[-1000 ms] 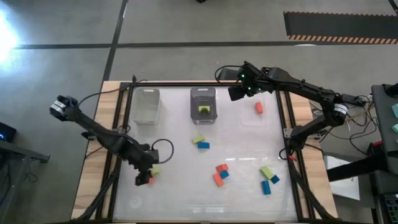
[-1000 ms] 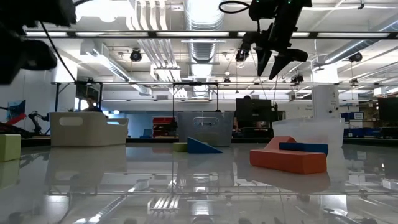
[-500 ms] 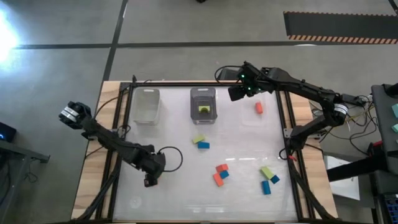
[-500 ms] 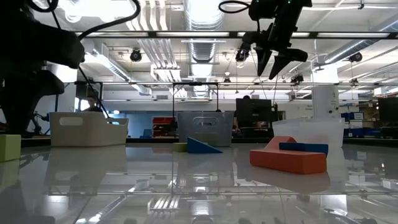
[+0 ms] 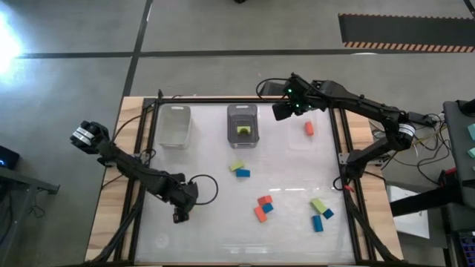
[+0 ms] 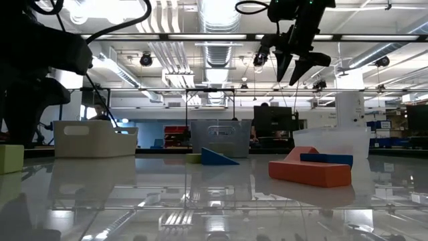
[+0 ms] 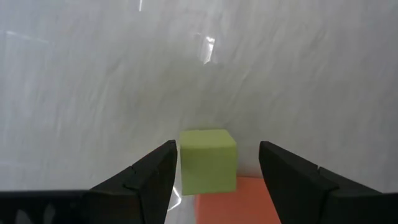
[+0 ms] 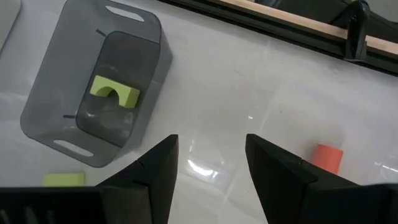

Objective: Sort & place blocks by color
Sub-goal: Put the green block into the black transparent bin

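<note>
high: left gripper point(image 5: 178, 214) low at table's front-left, right gripper point(image 5: 286, 110) parked by grey bin point(image 5: 242, 124) | left wrist: jaws wide, empty, green cube point(image 7: 208, 160) between, orange block point(image 7: 239, 200) touching it | advice: centre, close on cube only

Ceiling strip lights point(image 6: 221, 37) illuminate the scene brightly. The glossy tabletop point(image 6: 200, 194) mirrors them as glare. Against those lights, the arms appear as dark silhouettes.

glossy white table point(image 5: 289, 178), matt blocks point(image 7: 207, 160)
</note>
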`<state>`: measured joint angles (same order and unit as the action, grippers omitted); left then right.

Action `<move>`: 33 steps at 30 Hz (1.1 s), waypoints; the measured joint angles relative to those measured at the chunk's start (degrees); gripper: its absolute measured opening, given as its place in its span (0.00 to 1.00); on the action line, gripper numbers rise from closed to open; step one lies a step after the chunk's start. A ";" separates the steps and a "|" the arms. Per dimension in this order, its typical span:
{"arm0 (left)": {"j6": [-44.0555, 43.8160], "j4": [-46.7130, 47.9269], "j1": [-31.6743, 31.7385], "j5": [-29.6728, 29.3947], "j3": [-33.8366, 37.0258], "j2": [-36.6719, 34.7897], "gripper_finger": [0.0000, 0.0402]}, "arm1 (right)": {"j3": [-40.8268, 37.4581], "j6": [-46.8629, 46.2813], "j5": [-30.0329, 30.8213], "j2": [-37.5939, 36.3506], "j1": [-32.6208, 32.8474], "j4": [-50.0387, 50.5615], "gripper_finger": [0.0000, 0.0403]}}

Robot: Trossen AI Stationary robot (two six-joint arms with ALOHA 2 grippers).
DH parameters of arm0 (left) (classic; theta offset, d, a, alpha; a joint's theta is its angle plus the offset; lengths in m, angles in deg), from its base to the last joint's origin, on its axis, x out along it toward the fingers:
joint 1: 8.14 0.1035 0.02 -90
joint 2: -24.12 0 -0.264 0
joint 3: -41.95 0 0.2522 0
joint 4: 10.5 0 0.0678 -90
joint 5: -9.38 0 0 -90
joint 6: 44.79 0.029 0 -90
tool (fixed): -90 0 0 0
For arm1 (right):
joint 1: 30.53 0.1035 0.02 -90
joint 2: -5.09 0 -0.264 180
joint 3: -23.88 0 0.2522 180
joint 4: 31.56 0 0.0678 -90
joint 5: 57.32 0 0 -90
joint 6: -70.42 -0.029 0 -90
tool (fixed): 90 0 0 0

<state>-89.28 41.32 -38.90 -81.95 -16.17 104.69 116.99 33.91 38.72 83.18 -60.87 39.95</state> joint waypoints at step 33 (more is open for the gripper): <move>0.07 -2.09 -0.02 -0.33 3.82 -1.11 0.45 | 0.00 0.74 -0.02 0.00 0.00 0.24 0.44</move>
<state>-89.22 39.22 -38.92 -82.27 -12.35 103.58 116.99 34.65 38.70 83.18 -60.87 40.19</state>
